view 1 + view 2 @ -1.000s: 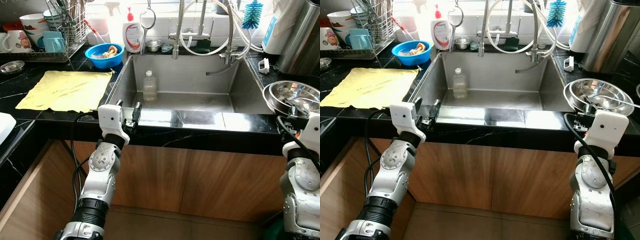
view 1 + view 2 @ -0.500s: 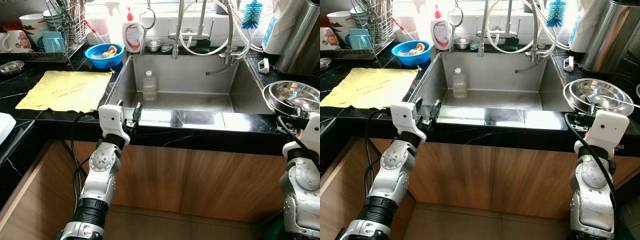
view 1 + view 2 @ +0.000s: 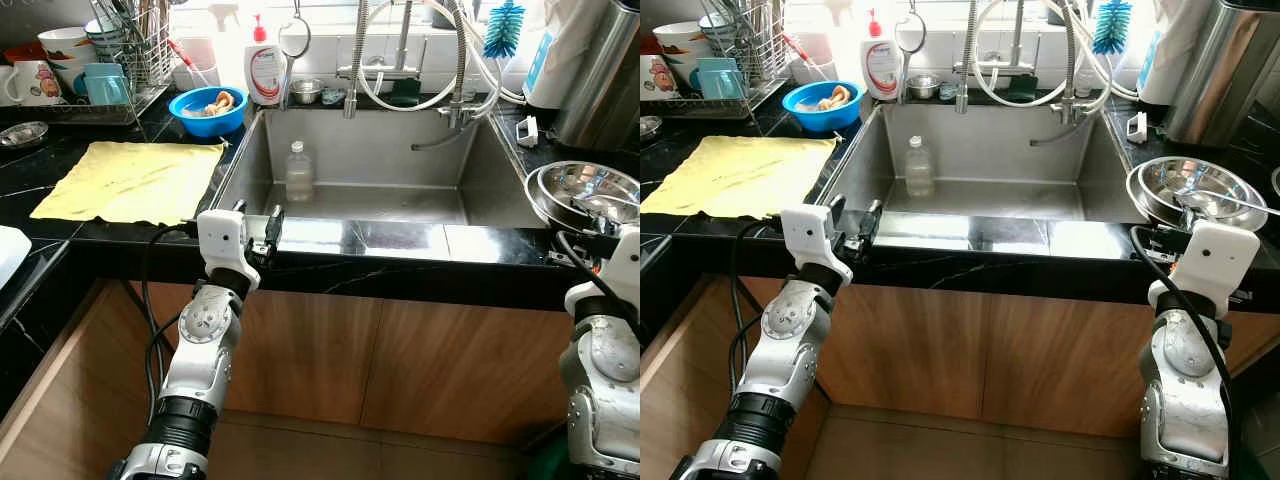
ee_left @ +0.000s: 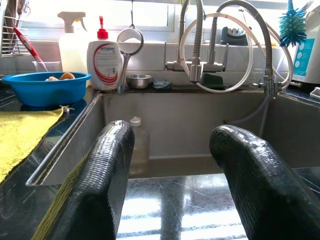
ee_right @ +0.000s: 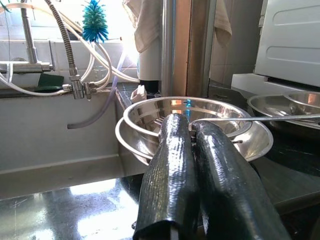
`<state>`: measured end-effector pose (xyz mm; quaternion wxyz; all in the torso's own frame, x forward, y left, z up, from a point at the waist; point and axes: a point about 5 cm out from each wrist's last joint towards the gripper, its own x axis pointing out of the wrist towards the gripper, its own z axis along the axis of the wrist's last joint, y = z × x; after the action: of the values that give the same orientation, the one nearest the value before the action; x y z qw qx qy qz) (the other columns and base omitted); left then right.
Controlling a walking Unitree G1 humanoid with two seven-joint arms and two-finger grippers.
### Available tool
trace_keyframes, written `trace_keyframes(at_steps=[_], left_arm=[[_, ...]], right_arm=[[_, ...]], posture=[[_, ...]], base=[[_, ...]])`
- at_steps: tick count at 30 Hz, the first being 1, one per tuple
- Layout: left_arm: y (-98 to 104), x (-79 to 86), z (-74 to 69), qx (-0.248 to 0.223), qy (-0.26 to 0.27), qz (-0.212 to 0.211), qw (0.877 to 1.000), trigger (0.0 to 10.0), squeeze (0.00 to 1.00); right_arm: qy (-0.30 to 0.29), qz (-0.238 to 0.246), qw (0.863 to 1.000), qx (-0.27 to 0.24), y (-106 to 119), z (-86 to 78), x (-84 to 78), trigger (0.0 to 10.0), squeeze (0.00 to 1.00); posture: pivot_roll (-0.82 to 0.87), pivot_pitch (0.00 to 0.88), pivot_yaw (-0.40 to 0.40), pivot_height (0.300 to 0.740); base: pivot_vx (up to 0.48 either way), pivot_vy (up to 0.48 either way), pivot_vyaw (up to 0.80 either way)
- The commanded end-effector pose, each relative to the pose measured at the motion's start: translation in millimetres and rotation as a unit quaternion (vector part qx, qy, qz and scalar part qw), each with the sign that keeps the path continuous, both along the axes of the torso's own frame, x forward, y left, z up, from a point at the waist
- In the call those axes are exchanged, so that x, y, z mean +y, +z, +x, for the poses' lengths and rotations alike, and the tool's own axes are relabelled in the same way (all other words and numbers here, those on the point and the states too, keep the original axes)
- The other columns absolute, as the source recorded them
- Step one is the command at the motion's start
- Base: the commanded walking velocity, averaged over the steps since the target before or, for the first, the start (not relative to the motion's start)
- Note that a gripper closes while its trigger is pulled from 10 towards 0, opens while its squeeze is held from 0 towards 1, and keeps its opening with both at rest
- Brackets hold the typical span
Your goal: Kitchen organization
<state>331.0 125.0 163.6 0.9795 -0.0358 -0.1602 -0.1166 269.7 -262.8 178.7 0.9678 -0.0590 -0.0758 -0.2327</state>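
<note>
A clear plastic bottle (image 3: 299, 171) stands upright in the steel sink (image 3: 400, 205), at its left. My left gripper (image 3: 257, 226) rests open at the counter's front edge by the sink's left corner; its fingers (image 4: 100, 185) frame the bottle (image 4: 136, 150) in the left wrist view. My right gripper (image 5: 192, 175) is shut with nothing in it, low at the counter edge, pointing at stacked steel bowls (image 5: 195, 125). Those steel bowls (image 3: 588, 195) sit on the counter right of the sink. A yellow cloth (image 3: 130, 180) lies flat on the black counter at the left.
A blue bowl (image 3: 208, 108) with food stands behind the cloth, beside a dish rack (image 3: 110, 60) with mugs and utensils. A soap bottle (image 3: 264, 70), strainer, small steel cup and coiled faucet hoses (image 3: 410, 60) line the sink's back. A steel cylinder (image 3: 600, 70) stands at the far right.
</note>
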Motion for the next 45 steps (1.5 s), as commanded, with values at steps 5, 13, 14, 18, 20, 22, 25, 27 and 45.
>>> trace_keyframes(at_steps=[5, 13, 14, 18, 20, 22, 25, 27, 45], left_arm=[[2.7, 3.2, 2.4, -0.001, 0.007, 0.009, 1.0, 10.0, 0.0], [2.0, 3.3, 2.2, 0.0, 0.008, 0.008, 1.0, 10.0, 0.0], [1.8, 3.5, 2.2, 0.0, 0.008, 0.008, 1.0, 10.0, 0.0], [2.3, 4.2, 2.9, 0.0, 0.009, 0.009, 1.0, 10.0, 0.0], [2.6, 4.0, 3.1, -0.001, 0.009, 0.01, 1.0, 10.0, 0.0], [2.4, 3.8, 3.0, -0.001, 0.008, 0.01, 1.0, 10.0, 0.0], [2.7, 3.6, 2.9, -0.002, 0.007, 0.01, 1.0, 10.0, 0.0], [2.7, 3.8, 2.8, -0.002, 0.008, 0.01, 1.0, 10.0, 0.0], [3.9, 9.5, 3.7, -0.008, 0.037, 0.009, 0.999, 10.0, 0.0]], right_arm=[[-0.003, -0.028, 0.999, -0.033, 20.7, 1.7, 2.5, 10.0, 0.0], [0.001, -0.04, 0.997, -0.059, 31.4, 1.7, 5.8, 10.0, 0.0], [0.002, -0.04, 0.997, -0.063, 32.7, 1.8, 6.2, 10.0, 0.0], [0.014, -0.045, 0.996, -0.072, 37.7, 3.4, 9.7, 10.0, 0.0], [0.018, -0.043, 0.997, -0.067, 36.3, 4.6, 11.4, 10.0, 0.0], [0.023, -0.04, 0.997, -0.061, 33.4, 5.5, 12.8, 10.0, 0.0], [0.027, -0.036, 0.997, -0.058, 31.1, 6.3, 14.3, 10.0, 0.0], [0.035, -0.035, 0.997, -0.06, 31.4, 6.9, 16.6, 10.0, 0.0], [0.183, -0.038, 0.978, -0.089, 43.8, 13.9, 50.9, 10.0, 0.0]], posture=[[-0.08, 0.0, 0.045, 0.74], [-0.08, 0.0, 0.044, 0.74], [-0.08, 0.0, 0.044, 0.74], [-0.08, 0.0, 0.044, 0.74], [-0.08, 0.0, 0.044, 0.74], [-0.08, 0.0, 0.044, 0.74], [-0.08, 0.0, 0.045, 0.74], [-0.08, 0.0, 0.044, 0.74], [-0.08, 0.0, 0.045, 0.74]], base=[[0.0, 0.0, 0.0], [0.0, 0.0, 0.0], [0.0, 0.0, 0.0], [0.0, 0.0, 0.0], [0.0, 0.0, 0.0], [0.0, 0.0, 0.0], [0.0, 0.0, 0.0], [0.0, 0.0, 0.0], [0.0, 0.0, 0.0]])
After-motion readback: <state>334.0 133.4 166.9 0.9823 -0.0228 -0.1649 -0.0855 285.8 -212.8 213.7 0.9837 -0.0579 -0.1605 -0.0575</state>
